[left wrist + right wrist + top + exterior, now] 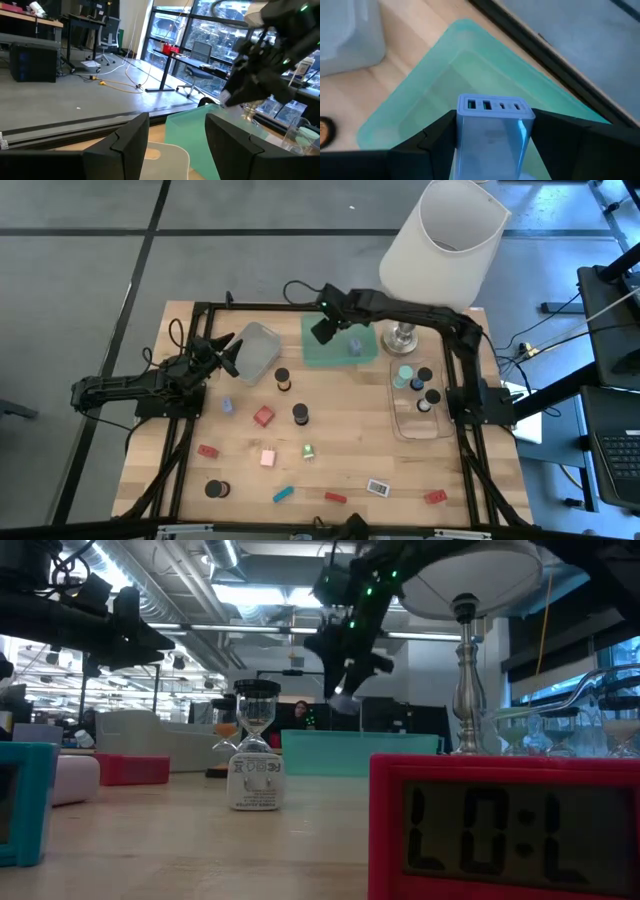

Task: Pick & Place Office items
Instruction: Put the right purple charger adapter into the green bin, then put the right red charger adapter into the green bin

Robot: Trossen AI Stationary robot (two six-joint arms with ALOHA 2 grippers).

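The right claw [492, 145] is clamped on a pale blue charger block [492, 135], ports facing outward, and hangs over the green tray [325, 352]. This looks like the placing step: next it should lower the block into the tray, then spread its fingers. The left claw [228, 352], fingers apart and empty, waits on the far side of the grey tray [262, 345] from the green tray. Other small items lie scattered on the worktop [340, 470] in front of the green tray.

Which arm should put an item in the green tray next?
Right. The right gripper already holds a lavender charger block above the green tray; the left gripper sits empty and open by the grey tray.
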